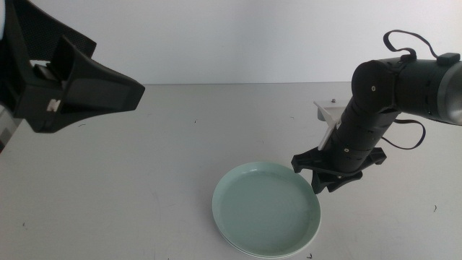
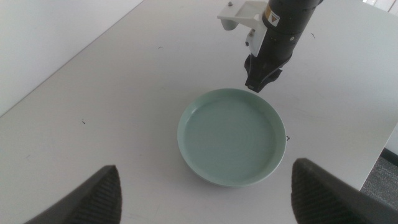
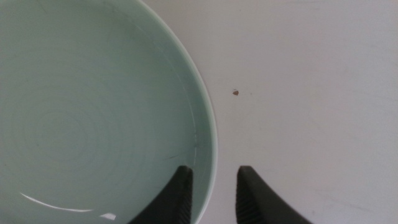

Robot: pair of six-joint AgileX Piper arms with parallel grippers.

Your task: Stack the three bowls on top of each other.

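A mint green bowl (image 1: 266, 209) sits at the front middle of the table, on top of a pale white rim (image 1: 234, 244) that shows just under its near edge. Anything else beneath it is hidden. My right gripper (image 1: 312, 175) is low at the bowl's right rim. In the right wrist view the green bowl (image 3: 93, 124) fills one side, and the right gripper (image 3: 214, 186) is open, one jaw inside the rim and one outside, with a strip of table showing beside the rim. My left gripper (image 2: 205, 186) hangs high over the table's left, wide open and empty, looking down on the bowl (image 2: 231, 137).
The table's front edge (image 2: 380, 149) drops off close to the stack. A white bracket (image 1: 326, 115) sticks out from the right arm. A small dark speck (image 3: 236, 93) lies on the table by the bowl.
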